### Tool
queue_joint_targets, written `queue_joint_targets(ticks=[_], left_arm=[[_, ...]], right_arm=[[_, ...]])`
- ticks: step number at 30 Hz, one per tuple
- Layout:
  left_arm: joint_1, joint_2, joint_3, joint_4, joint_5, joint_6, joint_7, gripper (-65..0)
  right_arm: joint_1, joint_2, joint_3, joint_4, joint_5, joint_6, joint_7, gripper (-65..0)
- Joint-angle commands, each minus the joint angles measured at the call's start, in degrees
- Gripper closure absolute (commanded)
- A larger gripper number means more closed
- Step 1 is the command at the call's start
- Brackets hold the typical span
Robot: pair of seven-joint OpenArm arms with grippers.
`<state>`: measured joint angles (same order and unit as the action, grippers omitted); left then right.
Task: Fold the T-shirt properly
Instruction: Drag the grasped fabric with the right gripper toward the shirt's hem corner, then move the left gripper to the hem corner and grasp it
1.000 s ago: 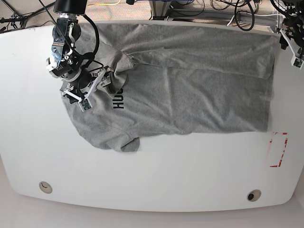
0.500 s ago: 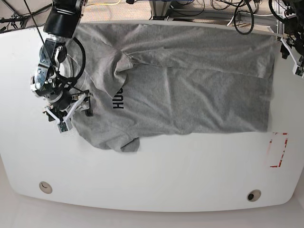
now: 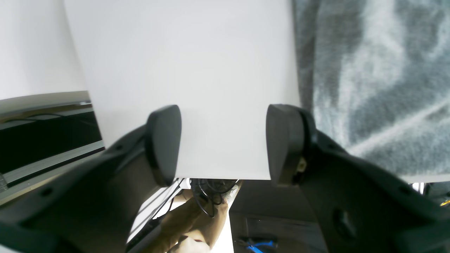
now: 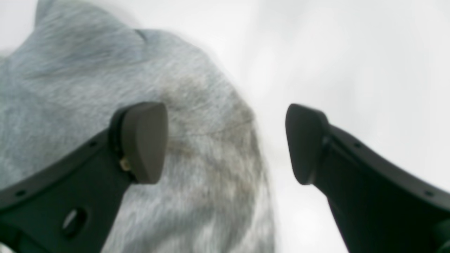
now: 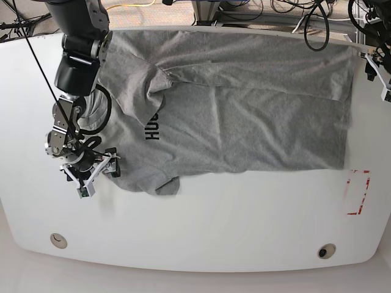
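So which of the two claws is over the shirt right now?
The right gripper, at the table's left in the overhead view, hangs open over the T-shirt's edge. The left gripper is open over bare table beside the cloth.

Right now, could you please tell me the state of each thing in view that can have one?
T-shirt: lying spread on the table, wrinkled, one sleeve folded over the chest lettering.
Right gripper: open, empty, over the shirt's edge.
Left gripper: open, empty, over bare table beside the shirt.
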<state>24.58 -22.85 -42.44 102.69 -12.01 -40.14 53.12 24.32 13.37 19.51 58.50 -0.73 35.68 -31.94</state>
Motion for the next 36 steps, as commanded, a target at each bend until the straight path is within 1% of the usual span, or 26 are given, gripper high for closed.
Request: queue_joint_targets(ticks=[1, 7, 11, 16, 17, 18, 20, 21, 23, 24, 25, 27, 28, 29, 30, 31, 32, 35, 36], left_arm=[[-0.09, -1.1, -0.51, 0.91, 0.01, 0.14, -0.51, -35.8], [-0.09, -1.1, -2.97, 0.91, -0.25, 0.14, -0.51, -35.8], [-2.03, -1.1, -4.03, 0.82, -0.25, 0.14, -0.51, -35.8], [-5.37, -1.1, -4.11, 0.73, 0.1, 0.14, -0.51, -35.8], [-6.16, -1.1, -4.11, 0.73, 0.1, 0.14, -0.51, -35.8], [-7.13, -1.1, -4.11, 0.73, 0.19, 0.14, -0.51, -35.8], [-8.8, -1.1, -3.85, 0.65, 0.19, 0.14, -0.51, -35.8], [-10.12, -1.1, -3.67, 0.65, 0.19, 0.14, -0.51, -36.3], [-12.23, -1.1, -3.59, 0.56, 0.19, 0.14, -0.51, -36.5], [-14.16, -1.1, -3.15, 0.47, 0.19, 0.14, -0.51, -37.6], [-15.57, -1.02, -2.53, 0.29, 0.19, 0.14, -0.51, -39.0], [-18.73, -0.31, -0.69, -1.02, 0.19, 0.14, -0.51, -44.4], [-19.87, -0.14, 0.02, -1.73, 0.19, 0.14, -0.51, -46.7], [-21.11, -0.05, 0.72, -2.61, 0.19, 0.14, -0.51, -48.9], [-22.42, 0.04, 1.34, -3.4, 0.19, 0.14, -0.51, -50.6], [-24.27, 0.13, 2.13, -4.45, 0.19, 0.98, -0.51, -51.7], [-26.12, 0.39, 2.83, -5.77, 0.19, 3.79, -0.51, -52.1], [-31.22, 1.88, 5.03, -10.96, 0.19, 10.82, -0.51, -52.2], [-32.36, 1.97, 5.64, -12.19, 0.19, 12.05, -0.51, -52.2]], right_arm=[[2.89, 1.8, 0.23, -3.16, 0.42, 0.14, 2.98, -48.8], [4.3, 2.15, 0.23, -10.54, 0.42, -0.03, 7.99, -48.8], [4.21, 2.15, 0.14, -13.45, 0.25, -0.12, 11.24, -48.8], [3.77, 1.89, 0.14, -13.8, 0.25, -0.21, 11.94, -48.7], [3.77, 1.8, 0.14, -13.8, 0.25, -0.21, 11.94, -47.7], [3.77, 1.71, 0.14, -13.8, 0.25, -0.21, 11.94, -45.5], [3.68, 1.62, 0.14, -13.8, 0.25, -0.21, 12.03, -38.4], [3.68, 1.62, 0.14, -13.8, 0.25, -0.21, 12.03, -31.7], [3.68, 1.62, 0.14, -13.8, 0.25, -0.21, 12.12, -22.8], [3.68, 1.62, 0.14, -13.8, 0.25, -0.21, 12.12, -17.0], [3.68, 1.54, 0.14, -13.8, 0.25, -0.21, 12.12, -13.5], [3.68, 1.54, 0.14, -13.8, 0.25, -0.21, 12.12, -5.4], [3.68, 1.54, 0.14, -13.8, 0.25, -0.21, 12.03, -2.9], [3.68, 1.54, 0.14, -13.8, 0.25, -0.21, 11.94, -0.6], [3.68, 1.54, 0.14, -13.8, 0.16, -0.21, 11.86, 0.0], [3.68, 1.54, 0.14, -13.8, 0.16, -0.21, 11.86, 0.0], [3.68, 1.54, 0.14, -13.8, 0.16, -0.21, 11.86, 0.0], [3.6, 1.54, 0.14, -13.8, 0.16, -0.12, 11.77, 0.0], [3.42, 1.54, 0.14, -13.8, 0.16, -0.12, 11.77, 0.0]])
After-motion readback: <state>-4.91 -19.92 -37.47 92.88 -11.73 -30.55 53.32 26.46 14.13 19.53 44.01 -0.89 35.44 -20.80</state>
